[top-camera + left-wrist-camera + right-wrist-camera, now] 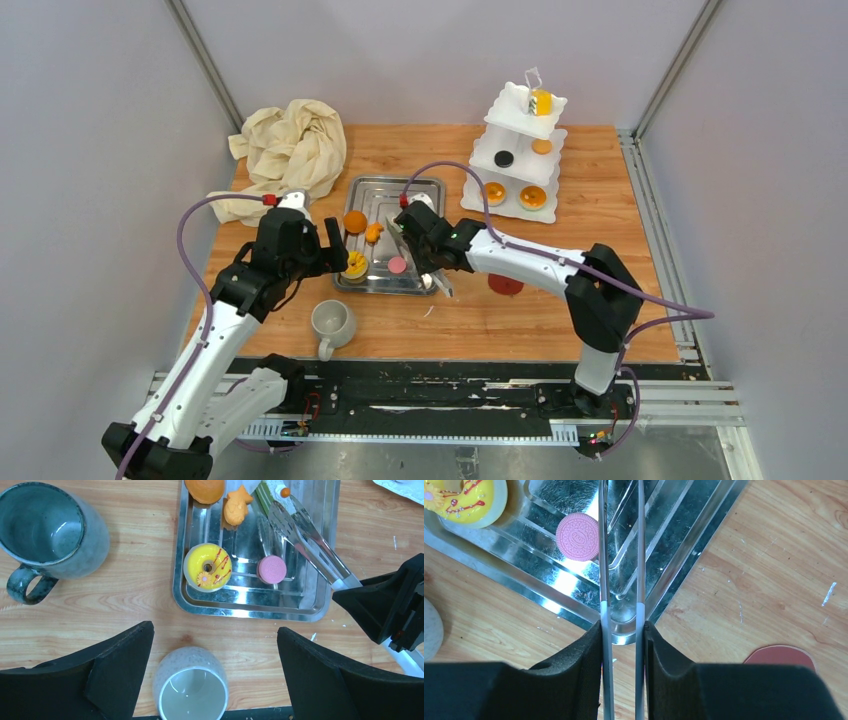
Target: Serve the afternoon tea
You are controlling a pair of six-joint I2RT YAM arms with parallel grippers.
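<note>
- The left gripper (215, 632) has its jaws spread wide and holds nothing. It hangs over the wood at about 9 o'clock from the steel tray (425, 190).
- The off-white mug (190, 690) stands upright on the table. In the left wrist view it shows between the two spread fingers (120, 667), at 6 o'clock from the tray's near-left corner.
- The grey mug (45, 530) stands upright at 9 o'clock from the tray, well clear of it. Its handle points toward 7 o'clock.
- The right gripper (623, 625) is pressed onto the two arms of a pair of metal tongs (620, 555) and pinches them nearly together. The tongs reach over the tray toward 12 o'clock.
- In the tray, a yellow ring cake (207, 566) with red drizzle sits in the near-left corner.
- A pink round biscuit (578, 536) lies flat just at 9 o'clock from the tongs and apart from them.
- A round orange cake (204, 489) and a smaller orange piece (237, 505) lie at the tray's far-left end.
- A green-layered cake (264, 492) lies by the tong tips. Whether they touch it cannot be told.
- The white three-tier stand (487, 150) is at 2 o'clock from the tray. It holds a yellow cake (541, 102) on top, a black tart (504, 158) in the middle and two orange tarts (495, 192) on the bottom tier.
- A flat red disc (781, 656) lies on the wood at 4 o'clock from the tray.
- A crumpled cream cloth (290, 145) sits at 10 o'clock from the tray.
</note>
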